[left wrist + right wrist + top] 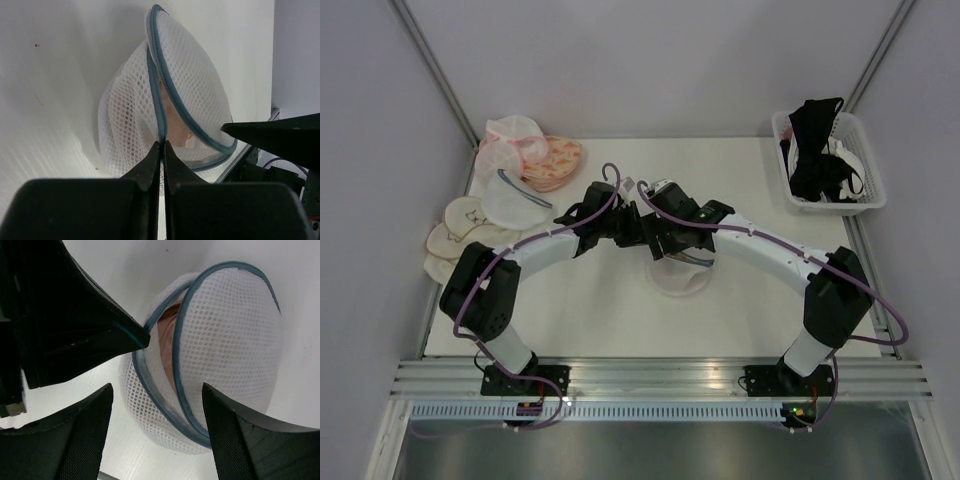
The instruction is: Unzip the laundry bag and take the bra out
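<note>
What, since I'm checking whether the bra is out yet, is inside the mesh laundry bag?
Where the laundry bag is unzipped, dusty pink satiny fabric shows inside, likely the bra. The white mesh covers the rest, so its cups and straps cannot be seen.

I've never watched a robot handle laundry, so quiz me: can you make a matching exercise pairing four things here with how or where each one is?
Things:
1. laundry bag
2. bra
3. left gripper
4. right gripper

States:
A. open, close to the bag
B. pink, showing through the zipper gap
C. white mesh, partly unzipped, mid-table
D. shut at the bag's zipper rim

Pairs: 1-C; 2-B; 3-D; 4-A
</note>
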Tool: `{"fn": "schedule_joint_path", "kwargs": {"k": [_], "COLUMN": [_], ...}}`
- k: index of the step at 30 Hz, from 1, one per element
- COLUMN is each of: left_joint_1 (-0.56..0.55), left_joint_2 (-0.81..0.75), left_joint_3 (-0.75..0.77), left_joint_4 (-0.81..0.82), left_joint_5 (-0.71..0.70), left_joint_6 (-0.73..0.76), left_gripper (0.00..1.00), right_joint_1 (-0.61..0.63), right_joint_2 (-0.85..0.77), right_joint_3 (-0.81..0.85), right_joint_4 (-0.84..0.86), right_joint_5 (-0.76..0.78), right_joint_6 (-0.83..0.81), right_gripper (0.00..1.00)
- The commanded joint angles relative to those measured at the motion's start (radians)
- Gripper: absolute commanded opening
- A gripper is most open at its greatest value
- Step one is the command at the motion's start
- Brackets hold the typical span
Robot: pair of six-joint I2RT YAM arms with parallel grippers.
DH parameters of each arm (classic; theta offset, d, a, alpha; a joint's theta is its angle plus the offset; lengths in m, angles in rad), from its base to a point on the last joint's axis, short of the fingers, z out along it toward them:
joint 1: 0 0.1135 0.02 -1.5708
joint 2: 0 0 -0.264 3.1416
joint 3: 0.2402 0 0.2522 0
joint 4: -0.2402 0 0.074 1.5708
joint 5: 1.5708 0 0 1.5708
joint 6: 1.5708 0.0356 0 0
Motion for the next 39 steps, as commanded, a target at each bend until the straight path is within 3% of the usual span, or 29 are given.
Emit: {"fn": "schedule_joint_path", "kwargs": {"k": [1, 6, 9, 17, 22, 26, 27, 30, 39], "left_joint_1": [-0.002, 0.000, 0.000, 0.002, 0.000, -0.002, -0.003, -0.021, -0.090], "left_joint_2": [-0.023, -0.050, -0.073, -0.147, -0.184, -0.189, -0.184, -0.172, -0.146], "left_joint_3": [-0.001, -0.014, -0.041, -0.122, -0.184, -0.234, -0.244, -0.257, -0.316], "left_joint_4": [0.061, 0.061, 0.060, 0.060, 0.070, 0.142, 0.161, 0.178, 0.236], "left_joint_5": [0.039, 0.047, 0.048, 0.066, 0.088, 0.166, 0.178, 0.200, 0.186], "left_joint_6": [-0.032, -0.032, -0.032, -0.026, -0.010, -0.012, -0.012, -0.010, -0.043], "left_gripper": [0.02, 0.02, 0.02, 0.02, 0.02, 0.02, 0.02, 0.02, 0.02], "right_joint_1": [0.012, 0.009, -0.035, -0.199, -0.264, -0.247, -0.241, -0.232, -0.172], "right_joint_2": [0.038, 0.060, 0.044, -0.159, -0.210, -0.313, -0.322, -0.307, -0.226], "right_joint_3": [0.042, 0.047, 0.036, -0.068, -0.088, -0.119, -0.123, -0.116, -0.257], "right_joint_4": [-0.093, -0.167, -0.193, -0.189, -0.210, -0.062, -0.040, -0.006, 0.109], "right_joint_5": [0.123, 0.452, 0.529, 0.596, 0.596, 0.274, 0.128, -0.057, -0.223], "right_joint_6": [-0.032, 0.062, 0.116, 0.225, 0.209, 0.056, 0.042, -0.001, -0.005], "right_gripper": [0.76, 0.75, 0.74, 0.78, 0.79, 0.78, 0.78, 0.77, 0.67]}}
